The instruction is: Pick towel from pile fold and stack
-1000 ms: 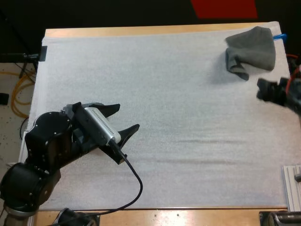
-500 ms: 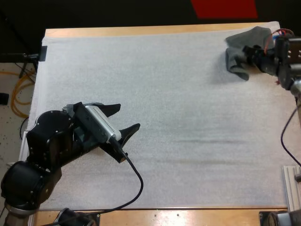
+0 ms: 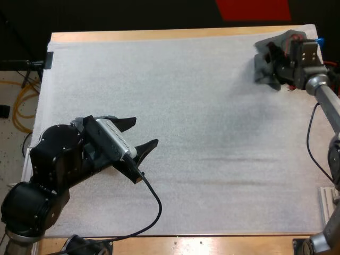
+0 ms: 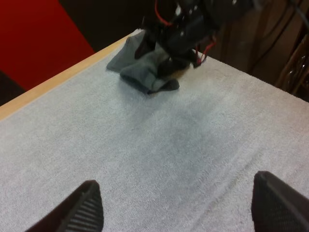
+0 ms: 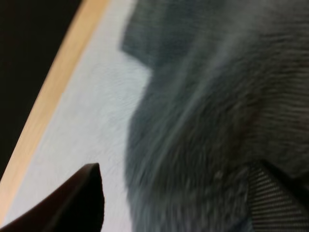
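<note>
Crumpled towel (image 3: 264,68) lay at the far right corner of the mat (image 3: 202,133), close to the table (image 3: 159,35) edge. The right gripper (image 5: 175,174) straddled it, fingers wide apart and gripping nothing. Probable hazards were that a shallow pinch might catch one loose fold and slip, or push the cloth overboard. The left gripper (image 3: 144,131) sat open and empty, well apart.
</note>
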Controlling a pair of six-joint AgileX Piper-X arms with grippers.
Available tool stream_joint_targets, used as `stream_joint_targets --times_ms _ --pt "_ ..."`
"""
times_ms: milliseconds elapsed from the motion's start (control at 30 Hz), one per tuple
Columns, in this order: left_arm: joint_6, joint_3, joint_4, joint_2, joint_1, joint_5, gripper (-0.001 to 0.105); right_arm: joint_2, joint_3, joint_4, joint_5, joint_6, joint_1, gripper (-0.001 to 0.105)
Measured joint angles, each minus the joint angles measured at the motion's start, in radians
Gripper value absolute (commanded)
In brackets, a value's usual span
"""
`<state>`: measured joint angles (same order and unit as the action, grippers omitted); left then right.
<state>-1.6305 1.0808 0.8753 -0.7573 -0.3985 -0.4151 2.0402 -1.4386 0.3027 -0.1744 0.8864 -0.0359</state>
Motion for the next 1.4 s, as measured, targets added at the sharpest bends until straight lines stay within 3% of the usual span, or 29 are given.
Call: stream_joint_targets --times_ms 133,167,233,367,533,633,767,1000,1133,1400 --pt "0.000 0.000 0.000 0.000 0.000 0.000 0.062 0.035 0.000 -0.038 0.000 -0.055 0.000 0.061" --pt "0.000 0.000 0.000 0.000 0.000 0.000 0.062 0.039 0.000 -0.048 0.001 -0.057 0.000 0.056" --pt "0.000 0.000 0.000 0.000 0.000 0.000 0.062 0.040 -0.001 -0.053 0.007 -0.058 0.000 0.042" --pt "0.000 0.000 0.000 0.000 0.000 0.000 0.062 0.040 -0.003 -0.058 0.008 -0.063 0.000 0.000" --pt "0.000 0.000 0.000 0.000 0.000 0.000 0.062 0.040 -0.003 -0.060 -0.019 -0.051 0.000 0.000" --pt "0.000 0.000 0.000 0.000 0.000 0.000 0.062 0.032 -0.003 -0.059 -0.061 0.007 -0.004 0.000" --pt "0.000 0.000 0.000 0.000 0.000 0.000 0.062 -0.029 -0.003 -0.029 -0.054 0.175 -0.024 0.000" --pt "0.000 0.000 0.000 0.000 0.000 0.000 0.062 -0.291 -0.003 0.019 0.034 0.575 -0.090 0.000" --pt "0.000 0.000 0.000 0.000 0.000 0.000 0.062 -0.444 -0.003 0.076 0.041 0.727 -0.122 0.000" --pt "0.000 0.000 0.017 0.015 0.000 0.000 0.062 -0.656 -0.003 0.290 0.017 0.783 -0.147 0.000"
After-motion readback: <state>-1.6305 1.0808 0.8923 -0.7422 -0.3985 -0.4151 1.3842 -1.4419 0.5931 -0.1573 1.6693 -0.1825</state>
